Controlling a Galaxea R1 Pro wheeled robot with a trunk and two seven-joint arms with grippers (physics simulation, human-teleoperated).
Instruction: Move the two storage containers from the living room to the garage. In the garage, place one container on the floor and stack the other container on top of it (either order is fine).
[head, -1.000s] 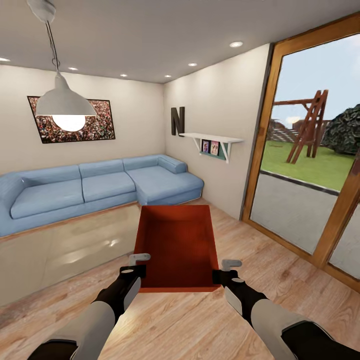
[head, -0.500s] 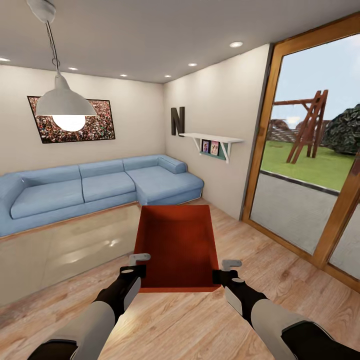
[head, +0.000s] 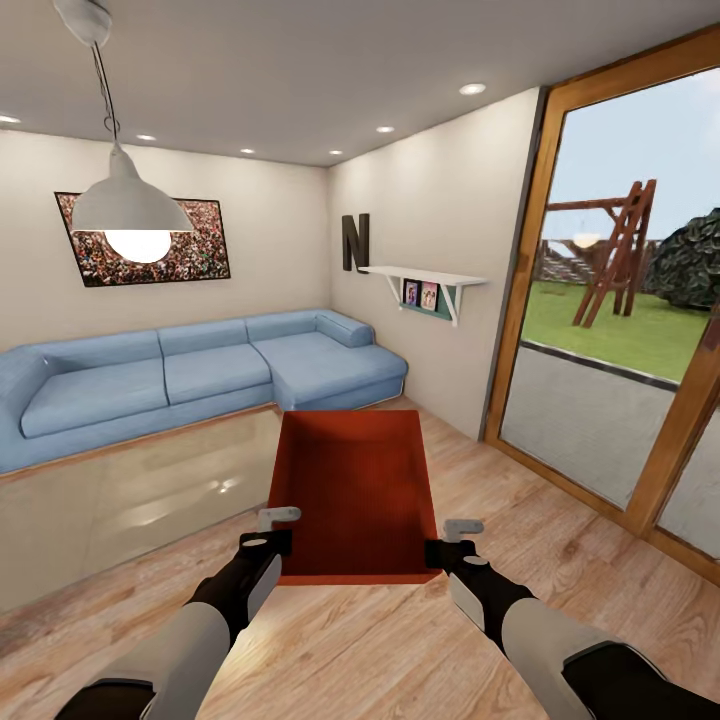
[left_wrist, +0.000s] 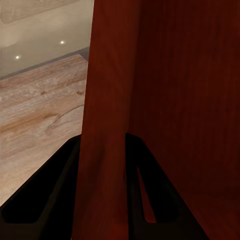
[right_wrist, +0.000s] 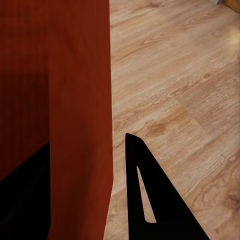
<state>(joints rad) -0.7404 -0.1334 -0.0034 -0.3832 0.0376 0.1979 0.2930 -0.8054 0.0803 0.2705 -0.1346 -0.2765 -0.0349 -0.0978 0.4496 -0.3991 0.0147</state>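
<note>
I hold one red-orange storage container (head: 355, 490) out in front of me, above the wood-plank flooring of the living room, with its open top facing me. My left gripper (head: 272, 535) is shut on its left wall near the front corner, and my right gripper (head: 452, 540) is shut on its right wall. In the left wrist view the thin red wall (left_wrist: 107, 125) runs between the dark fingers (left_wrist: 45, 195) of my left gripper (left_wrist: 102, 200). The right wrist view shows the other wall (right_wrist: 80, 100) between the jaws of my right gripper (right_wrist: 85, 200). The garage is out of view.
A blue sectional sofa (head: 200, 375) lines the far wall. A glass coffee table (head: 130, 500) stands close on the left. Wood-framed glass doors (head: 620, 330) fill the right side, with a wall shelf (head: 425, 285) to their left. A pendant lamp (head: 125, 205) hangs at the upper left.
</note>
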